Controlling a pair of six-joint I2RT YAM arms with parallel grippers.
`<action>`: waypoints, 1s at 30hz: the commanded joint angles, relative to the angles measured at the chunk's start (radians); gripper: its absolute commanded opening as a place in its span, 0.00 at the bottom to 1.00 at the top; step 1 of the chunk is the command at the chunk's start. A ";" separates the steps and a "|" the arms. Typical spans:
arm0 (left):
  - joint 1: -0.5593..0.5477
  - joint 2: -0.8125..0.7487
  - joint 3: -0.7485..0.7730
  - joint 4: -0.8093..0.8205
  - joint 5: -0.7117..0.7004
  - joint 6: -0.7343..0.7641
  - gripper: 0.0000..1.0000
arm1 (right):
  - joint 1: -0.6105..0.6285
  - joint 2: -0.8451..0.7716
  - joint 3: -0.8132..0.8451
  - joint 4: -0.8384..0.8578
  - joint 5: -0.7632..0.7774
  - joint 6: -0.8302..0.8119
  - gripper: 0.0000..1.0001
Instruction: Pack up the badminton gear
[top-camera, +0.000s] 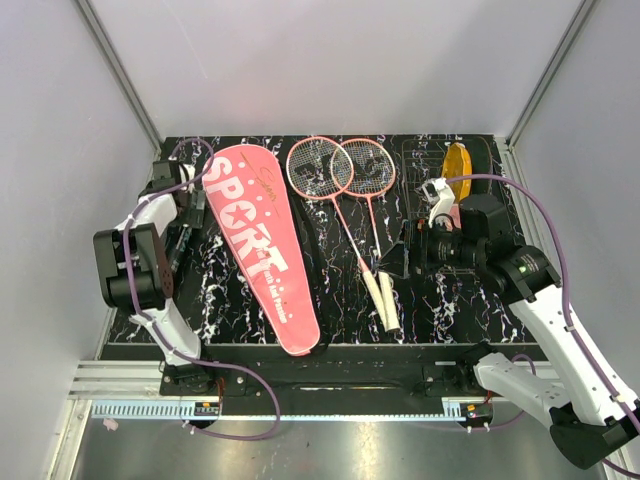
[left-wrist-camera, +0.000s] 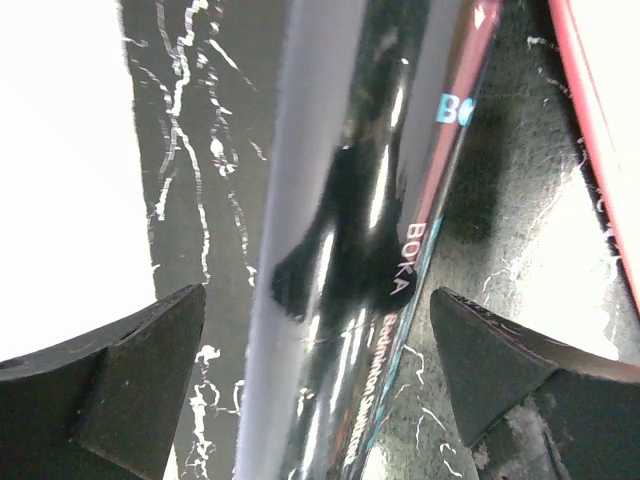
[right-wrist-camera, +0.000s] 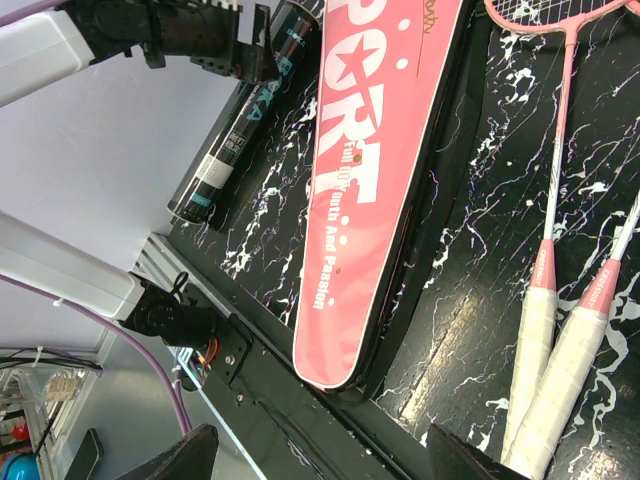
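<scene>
Badminton tube lies at the left edge of the table between the wide-spread, untouching jaws of the left gripper, then the pink cover, the two rackets with heads overlapping, and the right gripper, gaping empty just right of their handles

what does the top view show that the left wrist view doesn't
Only the top view: both rackets, the whole cover, the yellow disc and the right arm. Only the left wrist view: the tube close up with its BOKA lettering, and the left gripper open, a finger on each side of the tube without touching it. Both: the marbled table and the cover's pink edge. From the top the tube is hard to make out.
</scene>
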 joint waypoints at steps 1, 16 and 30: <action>0.005 -0.114 -0.002 0.037 -0.024 -0.049 0.99 | 0.004 -0.005 0.027 0.030 0.003 -0.014 0.88; -0.092 -0.445 -0.032 -0.044 0.064 -0.380 0.90 | 0.004 0.174 -0.071 0.195 0.001 0.141 0.87; -0.616 -0.626 -0.382 0.098 0.055 -0.909 0.73 | 0.182 0.765 -0.149 0.761 -0.025 0.324 0.52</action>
